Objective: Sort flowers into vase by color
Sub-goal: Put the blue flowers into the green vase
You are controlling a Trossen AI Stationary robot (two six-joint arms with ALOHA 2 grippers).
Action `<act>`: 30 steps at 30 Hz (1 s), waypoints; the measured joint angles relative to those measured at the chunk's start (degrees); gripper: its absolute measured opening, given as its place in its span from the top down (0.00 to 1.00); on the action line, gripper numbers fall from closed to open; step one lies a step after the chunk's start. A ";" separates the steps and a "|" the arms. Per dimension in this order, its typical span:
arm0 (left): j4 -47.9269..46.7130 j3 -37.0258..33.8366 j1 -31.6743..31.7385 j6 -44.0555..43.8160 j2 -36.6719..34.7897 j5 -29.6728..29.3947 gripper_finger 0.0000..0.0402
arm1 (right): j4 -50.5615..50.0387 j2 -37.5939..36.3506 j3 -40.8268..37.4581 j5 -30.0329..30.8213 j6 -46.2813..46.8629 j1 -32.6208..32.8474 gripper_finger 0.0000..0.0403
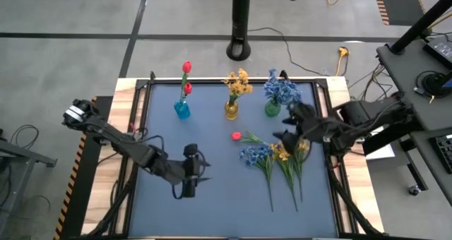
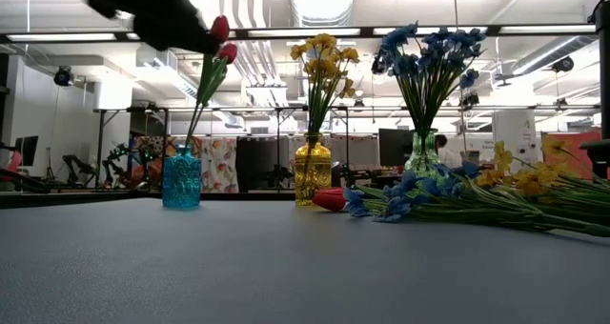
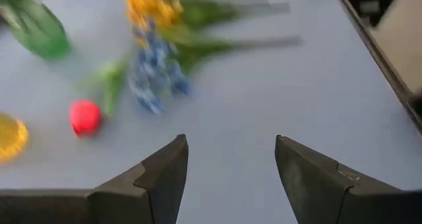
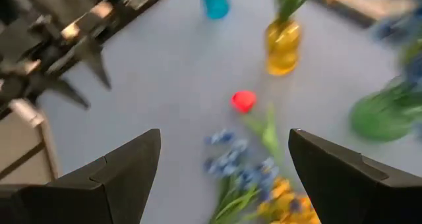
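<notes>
We see three glass vases in a row at the back of the dark blue worktop (image 1: pixel 212 212): blue vase (image 1: pixel 182 110) with two red tulip buds (image 1: pixel 187 68), yellow vase (image 1: pixel 231 111) with yellow blossoms (image 1: pixel 238 82), green vase (image 1: pixel 272 108) with blue blossoms (image 1: pixel 281 90). Loose on the worktop: one red tulip sprig (image 1: pixel 236 135), a blue sprig (image 1: pixel 256 154), yellow sprigs (image 1: pixel 283 154). Right claw (image 1: pixel 289 134) hovers just beside that pile, jaws wide, empty. Left claw (image 1: pixel 189 190) sits well apart at front left, jaws part open, empty.
</notes>
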 joint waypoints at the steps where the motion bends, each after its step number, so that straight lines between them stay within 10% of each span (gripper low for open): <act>1: -4.29 1.64 -0.76 -1.96 0.00 0.20 0.48 | 0.06 0.63 0.04 -0.79 1.16 1.16 0.19; 7: -22.03 9.49 -4.95 -8.23 0.87 -1.41 0.48 | -1.69 5.89 -0.73 -5.81 8.31 6.04 0.19; 30: -29.97 12.30 -10.09 -7.85 -1.08 -2.48 0.48 | -2.86 35.25 -2.73 -13.31 19.15 8.37 0.19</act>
